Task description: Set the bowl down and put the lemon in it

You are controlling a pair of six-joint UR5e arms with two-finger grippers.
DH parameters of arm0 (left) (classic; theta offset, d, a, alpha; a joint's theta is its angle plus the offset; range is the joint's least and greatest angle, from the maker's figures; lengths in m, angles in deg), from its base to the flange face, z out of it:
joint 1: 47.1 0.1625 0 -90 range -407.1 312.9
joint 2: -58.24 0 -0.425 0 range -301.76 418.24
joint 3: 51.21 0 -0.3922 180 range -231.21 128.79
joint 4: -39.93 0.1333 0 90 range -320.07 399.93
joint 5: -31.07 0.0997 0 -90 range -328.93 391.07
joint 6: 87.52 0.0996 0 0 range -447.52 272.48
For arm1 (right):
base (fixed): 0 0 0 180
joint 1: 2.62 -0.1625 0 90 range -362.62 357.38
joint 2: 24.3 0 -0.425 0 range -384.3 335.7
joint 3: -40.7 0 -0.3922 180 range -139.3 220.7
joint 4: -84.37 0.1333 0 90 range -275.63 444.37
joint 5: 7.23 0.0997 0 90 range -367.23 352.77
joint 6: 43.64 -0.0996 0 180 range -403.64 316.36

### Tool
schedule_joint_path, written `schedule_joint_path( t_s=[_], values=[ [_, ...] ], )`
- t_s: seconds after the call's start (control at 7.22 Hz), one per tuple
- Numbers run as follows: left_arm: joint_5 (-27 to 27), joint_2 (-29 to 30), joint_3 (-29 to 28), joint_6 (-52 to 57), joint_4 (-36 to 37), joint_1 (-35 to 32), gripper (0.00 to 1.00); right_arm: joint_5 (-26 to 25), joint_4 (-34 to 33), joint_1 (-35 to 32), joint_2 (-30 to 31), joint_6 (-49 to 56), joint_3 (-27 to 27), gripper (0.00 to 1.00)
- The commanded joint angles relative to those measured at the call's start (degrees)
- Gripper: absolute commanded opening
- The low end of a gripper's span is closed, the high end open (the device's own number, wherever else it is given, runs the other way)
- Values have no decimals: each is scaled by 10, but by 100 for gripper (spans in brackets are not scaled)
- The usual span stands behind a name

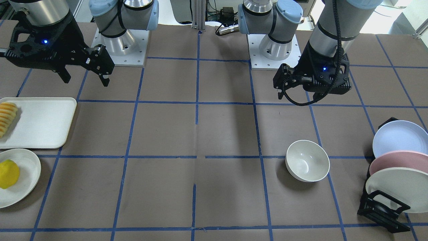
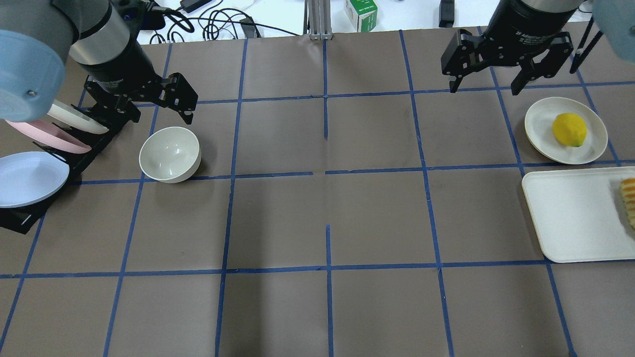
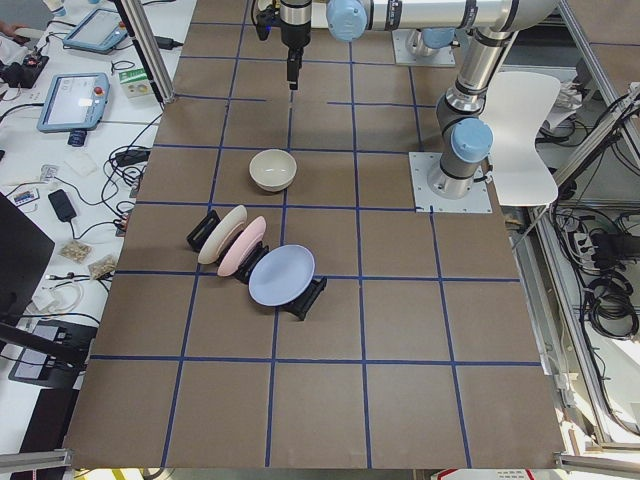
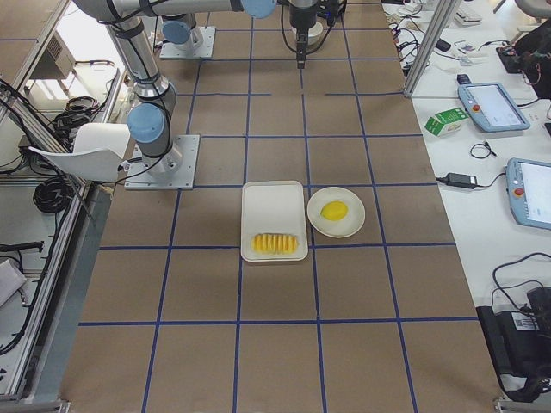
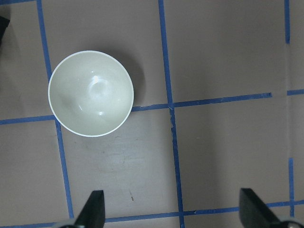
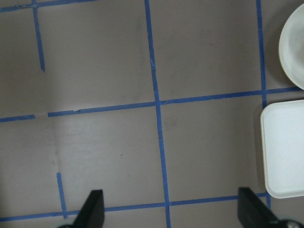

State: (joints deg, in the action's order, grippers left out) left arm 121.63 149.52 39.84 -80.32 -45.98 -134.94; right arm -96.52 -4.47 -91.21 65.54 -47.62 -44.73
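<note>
Small deep glossy white bowl (image 2: pixel 170 154) upright on the brown, blue-taped surface (image 2: pixel 377 218), robot's left side, near the black rack of pastel plates (image 2: pixel 30 176). Left tool (image 5: pixel 173 216) hangs above, offset from the bowl, fingers spread wide. Bright yellow oval lemon (image 2: pixel 569 129) well apart, far right, on a shallow round white dish (image 2: pixel 539 124) beside a white rectangular tray (image 2: pixel 570 218) with orange-yellow sliced food (image 2: pixel 629 198). Right tool (image 2: pixel 483 89) is above the surface near the dish, fingers spread.
</note>
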Motion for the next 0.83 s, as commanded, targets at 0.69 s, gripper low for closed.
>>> schedule_joint_path(
  t_s=[0.69],
  values=[
    [0, 3, -1, 1, -3, 23, 100, -5, -5, 132, -10, 60, 20, 100]
  ],
)
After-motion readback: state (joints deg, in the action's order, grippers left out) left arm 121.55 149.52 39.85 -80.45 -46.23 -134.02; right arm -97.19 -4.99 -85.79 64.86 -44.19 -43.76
